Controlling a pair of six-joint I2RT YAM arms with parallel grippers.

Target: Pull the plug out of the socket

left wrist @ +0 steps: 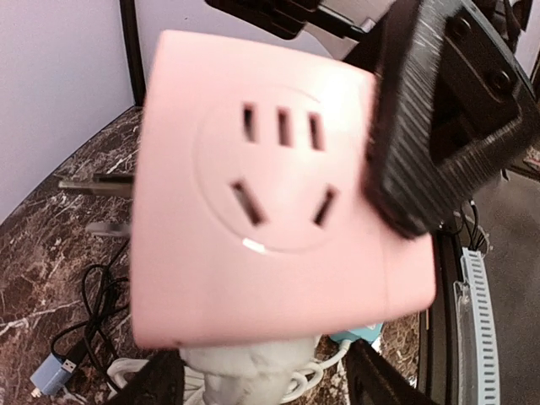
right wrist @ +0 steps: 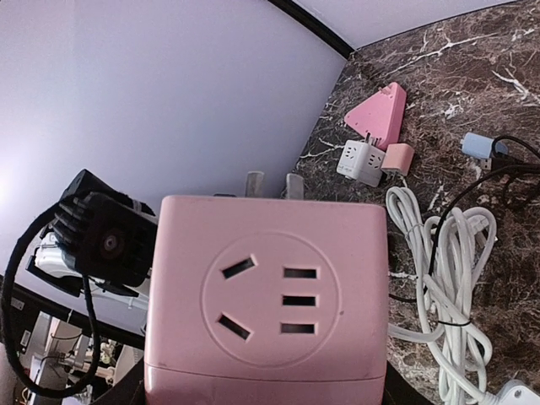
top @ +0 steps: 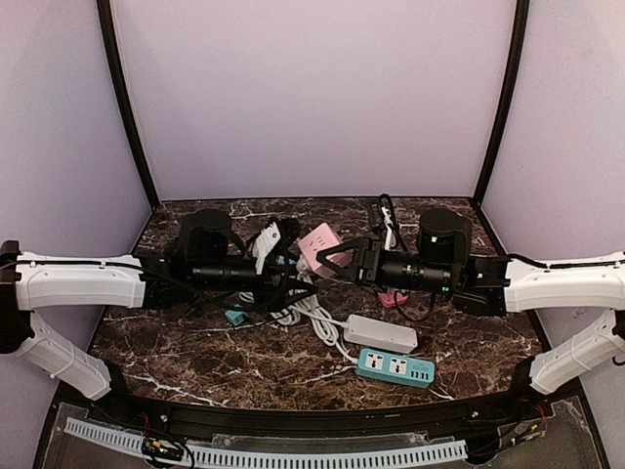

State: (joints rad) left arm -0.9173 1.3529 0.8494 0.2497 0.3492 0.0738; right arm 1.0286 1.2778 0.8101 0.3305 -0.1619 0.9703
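The socket is a pink cube (top: 319, 246) held above the middle of the table. My right gripper (right wrist: 266, 396) is shut on it from the right, its fingers on the cube's two sides at the bottom of the right wrist view. Two metal prongs (right wrist: 270, 183) stick out of the cube's far side. A white plug (left wrist: 240, 367) shows below the cube's face that points toward the left arm. My left gripper (left wrist: 253, 384) stands around this plug, with a small gap showing at its right finger (left wrist: 384, 380). In the left wrist view the socket (left wrist: 278, 194) fills the frame.
A white power strip (top: 381, 333) and a teal one (top: 395, 367) lie at the front centre, beside a coil of white cable (top: 311, 315). A pink triangular adapter (right wrist: 377, 116), a small white adapter (right wrist: 361, 160) and dark cables (right wrist: 506, 173) lie on the marble.
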